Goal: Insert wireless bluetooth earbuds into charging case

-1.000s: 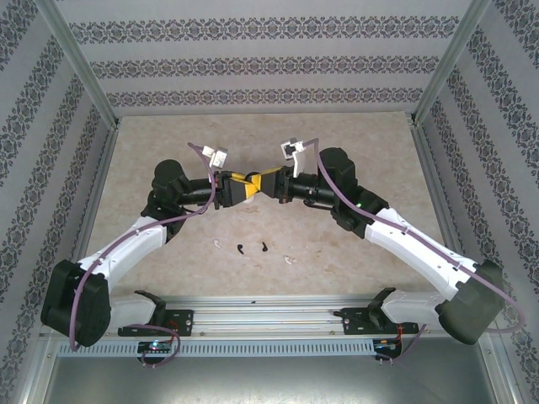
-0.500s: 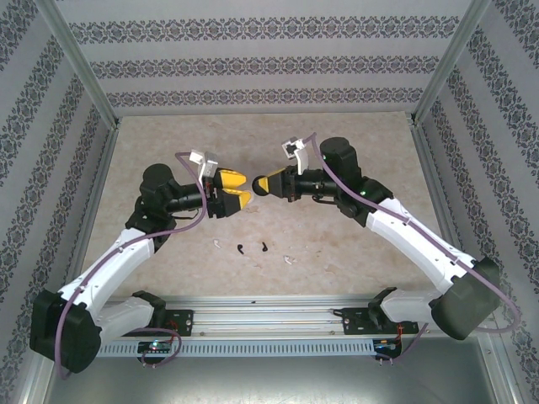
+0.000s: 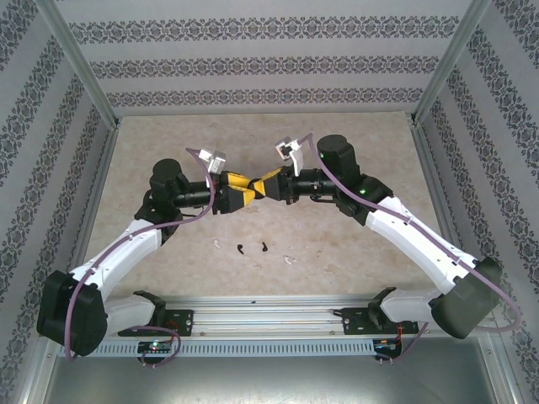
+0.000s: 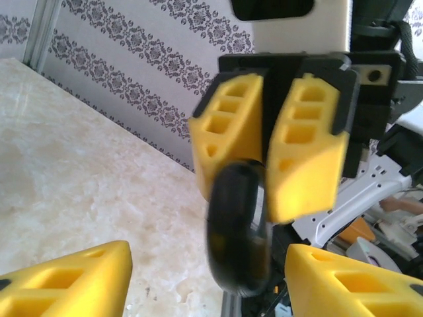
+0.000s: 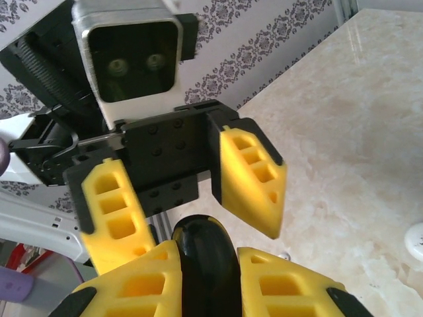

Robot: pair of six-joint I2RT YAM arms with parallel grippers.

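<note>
My right gripper point(image 5: 208, 254) is shut on a round black charging case point(image 5: 203, 261), held on edge above the middle of the table. My left gripper point(image 4: 208, 254) stands open, its fingers point(image 5: 254, 178) straddling the same case point(image 4: 238, 231) with a gap on each side. From above, the left gripper point(image 3: 234, 189) and right gripper point(image 3: 268, 185) meet tip to tip. Two black earbuds point(image 3: 242, 248) point(image 3: 264, 247) lie on the table below them. One white earbud point(image 3: 218, 245) lies to the left of the black ones and another point(image 3: 290, 259) to the right.
The marble tabletop point(image 3: 278, 143) is walled in by patterned panels behind point(image 3: 269, 67) and at both sides. A metal rail point(image 3: 269, 307) carrying the arm bases runs along the near edge. A small white round thing point(image 5: 416, 241) lies on the table at the right wrist view's edge.
Half a second ago the grippers were apart, the left one open wide. The left gripper has since moved right, back to the right gripper, and its fingers now flank the case.
</note>
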